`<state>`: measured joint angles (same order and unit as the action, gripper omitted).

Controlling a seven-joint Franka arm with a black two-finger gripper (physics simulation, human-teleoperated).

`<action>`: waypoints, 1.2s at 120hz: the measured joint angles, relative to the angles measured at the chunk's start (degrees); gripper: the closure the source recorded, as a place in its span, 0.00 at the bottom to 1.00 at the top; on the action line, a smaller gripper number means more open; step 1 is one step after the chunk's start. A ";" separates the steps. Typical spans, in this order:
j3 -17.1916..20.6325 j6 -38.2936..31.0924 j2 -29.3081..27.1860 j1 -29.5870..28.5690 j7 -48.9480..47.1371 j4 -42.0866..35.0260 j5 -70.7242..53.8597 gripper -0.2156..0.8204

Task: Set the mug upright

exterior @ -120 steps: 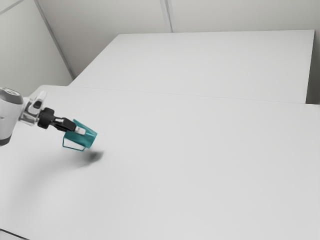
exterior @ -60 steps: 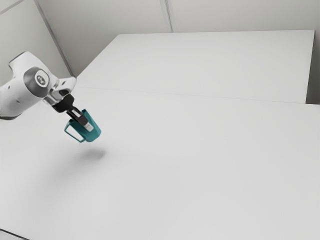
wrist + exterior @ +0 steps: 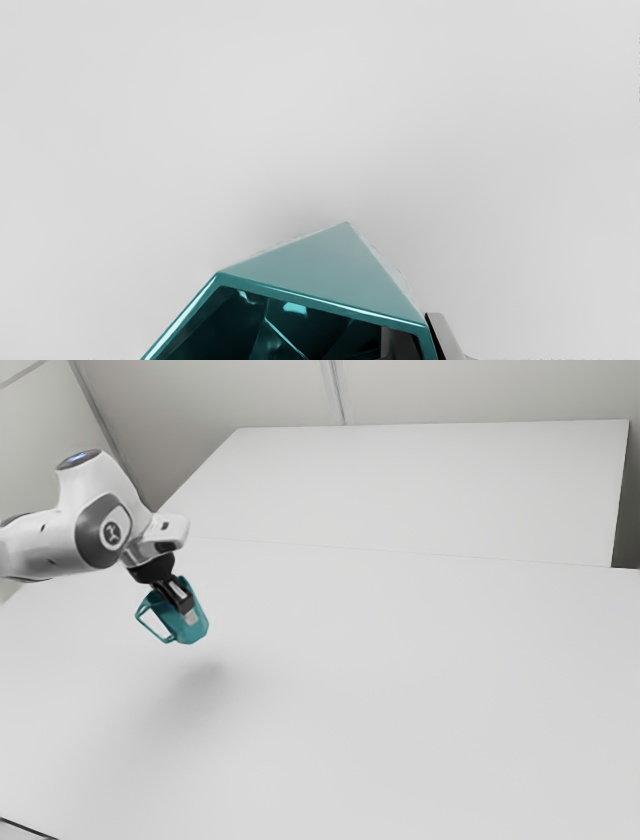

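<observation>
In the exterior view the gripper (image 3: 188,614) points down and slightly toward the view's right, shut on the wall of the teal mug (image 3: 184,631). The mug hangs above the table, its rim up toward the hand and its base down, leaning a little. Its handle sticks out toward the exterior view's left. In the wrist view one finger of the gripper (image 3: 423,344) is inside the mug (image 3: 320,270) and the other lies against its outer side, with the wall pinched between them. The faceted rim and dark inside are visible; the base is hidden there.
The white table (image 3: 400,690) spreads below and around the mug, with a soft shadow under it. Behind stands another broad white surface (image 3: 430,480). The table's thin dark edge shows at the exterior view's bottom left corner.
The hand has swung from nearly level to a steep downward slant, turning the mug from strongly tipped to closer to upright. The mug has shifted slightly toward the exterior view's right, still held.
</observation>
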<state>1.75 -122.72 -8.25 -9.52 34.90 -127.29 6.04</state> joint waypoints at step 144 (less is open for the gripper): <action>8.80 -9.06 2.51 0.75 -35.16 -11.60 -12.15 0.96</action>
<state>10.54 -131.79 -5.74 -8.77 -0.26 -138.89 -6.11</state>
